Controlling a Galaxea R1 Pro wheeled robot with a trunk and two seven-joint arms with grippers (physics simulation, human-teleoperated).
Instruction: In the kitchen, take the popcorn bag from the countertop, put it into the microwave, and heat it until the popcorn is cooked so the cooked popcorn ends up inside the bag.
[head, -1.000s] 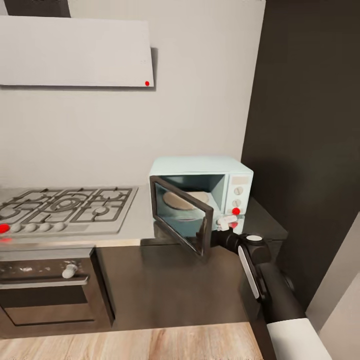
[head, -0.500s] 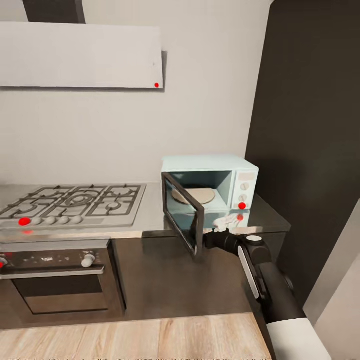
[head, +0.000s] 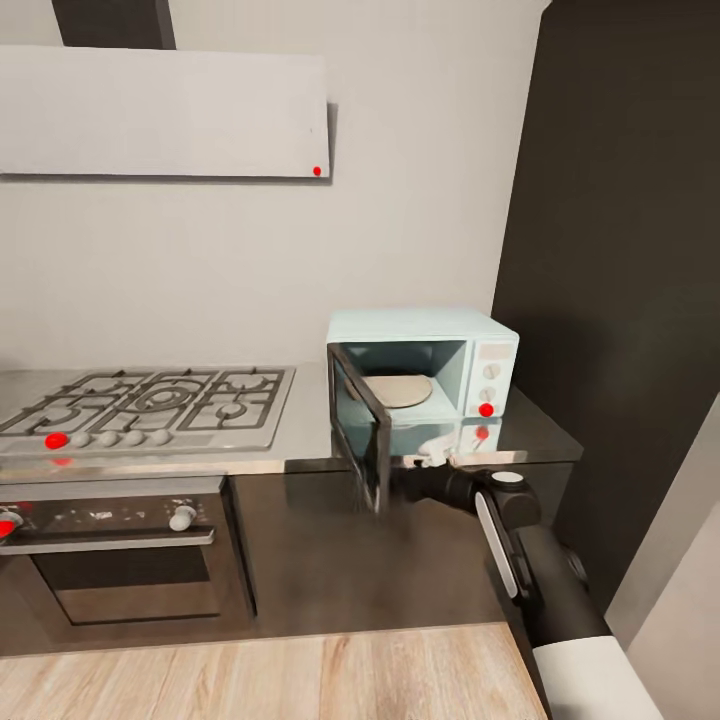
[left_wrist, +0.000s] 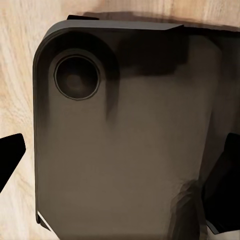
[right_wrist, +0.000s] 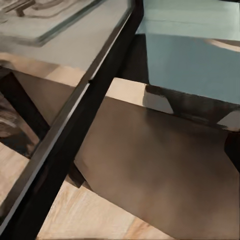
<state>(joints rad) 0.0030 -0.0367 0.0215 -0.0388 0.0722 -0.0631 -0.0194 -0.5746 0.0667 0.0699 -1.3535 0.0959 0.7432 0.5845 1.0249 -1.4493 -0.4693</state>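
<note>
A: Which step is in hand?

B: Opening the microwave (head: 425, 375). It stands on the table (head: 310, 425), to the right of the hob (head: 140, 405), against the dark wall panel. Its door (head: 360, 430) is swung out on the left hinge, edge-on toward the camera. The cavity is exposed, with a round turntable (head: 397, 390) inside and nothing on it.

A: The right pincer?

B: It sits at the door's free edge (head: 425, 460), the arm (head: 525, 560) reaching from lower right. The right wrist view looks along the door frame (right_wrist: 75, 130) with the mint body (right_wrist: 195, 60) beyond. Whether the pincer is wide, narrow or holding the door, I cannot tell; the fingers are too blurred.

A: The left pincer?

B: Its dark finger (left_wrist: 10, 155) sits at the edge of the left wrist view, over the robot's base and wood floor. The other finger is at the opposite edge, so the pincer is wide open.

A: The bag?

B: Not located in these views. My judgement: loading has not begun.

A: Orientation of the microwave?

B: Long axis along the wall; opening faces the robot, control panel (head: 490, 378) at its right end.

A: Next move?

B: Likely release the door, find the bag, and bring it in past the door without knocking it.
</note>
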